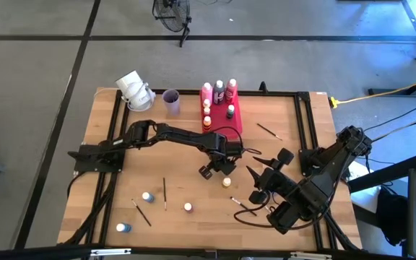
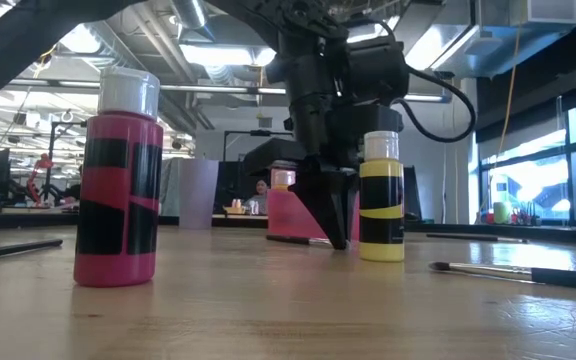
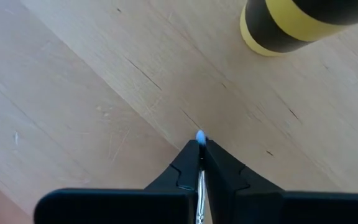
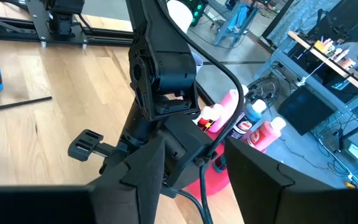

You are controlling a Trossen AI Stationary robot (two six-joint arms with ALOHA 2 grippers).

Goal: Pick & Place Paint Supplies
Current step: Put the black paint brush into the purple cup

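Wooden table (image 1: 121,180) from above: the left gripper (image 1: 215,170) is closed just in front of the pink-red tray (image 1: 235,115). That tray holds about six bottles, with four more loose in front. Four paintbrushes lie scattered.

Low view: a pink bottle (image 2: 118,180) and a yellow bottle (image 2: 381,197) stand before a bright workshop.

Left wrist: fingers (image 3: 219,171) pinch a thin paintbrush (image 3: 200,140), mostly hidden.

Right wrist: the right gripper (image 4: 194,162) hovers, jaws parted, holding nothing.

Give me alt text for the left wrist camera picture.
The left gripper is shut on a thin paintbrush, whose pale tip pokes out between the dark fingers just above the bare wooden table. A yellow paint bottle with black bands stands nearby.
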